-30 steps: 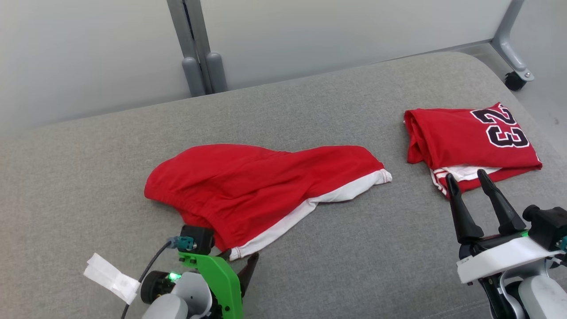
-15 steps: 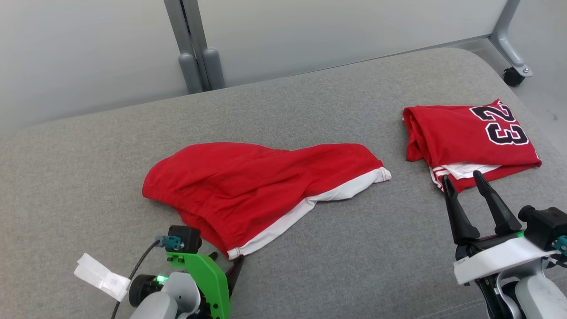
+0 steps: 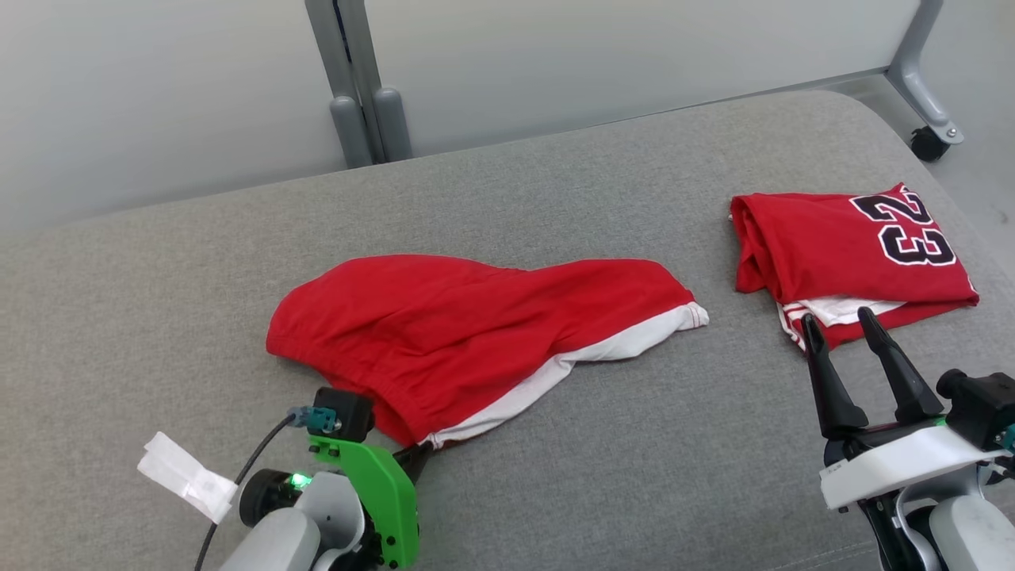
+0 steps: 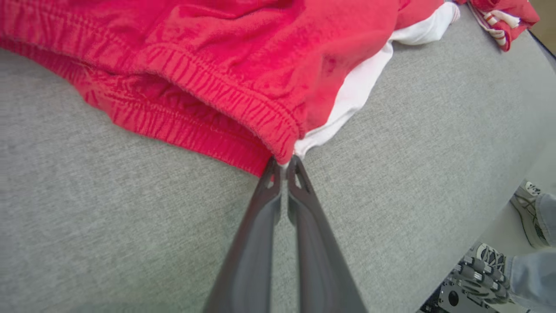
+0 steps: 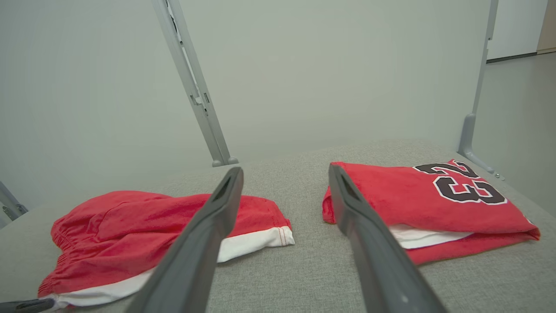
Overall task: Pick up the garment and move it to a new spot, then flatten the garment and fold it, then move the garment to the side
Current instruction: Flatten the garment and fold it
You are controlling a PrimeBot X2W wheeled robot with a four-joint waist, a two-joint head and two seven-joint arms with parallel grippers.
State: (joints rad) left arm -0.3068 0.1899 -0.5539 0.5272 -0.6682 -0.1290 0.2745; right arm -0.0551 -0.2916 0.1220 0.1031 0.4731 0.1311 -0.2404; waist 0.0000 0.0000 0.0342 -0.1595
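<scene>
Red shorts (image 3: 476,333) sprawl on the tabletop (image 3: 158,317) just beyond my left end effector (image 4: 284,164), clamped on their near waistband corner for a clean lift; right end effector (image 3: 840,325) gapes wide, near the folded jersey (image 3: 856,246).

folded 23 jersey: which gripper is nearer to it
Right. The right gripper is open with its fingertips at the near edge of the folded jersey; the left gripper is far to its left, shut on a corner of the red shorts.

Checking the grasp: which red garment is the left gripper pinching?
The unfolded red shorts with white trim, pinched at their corner by the left gripper; the folded jersey lies apart.
</scene>
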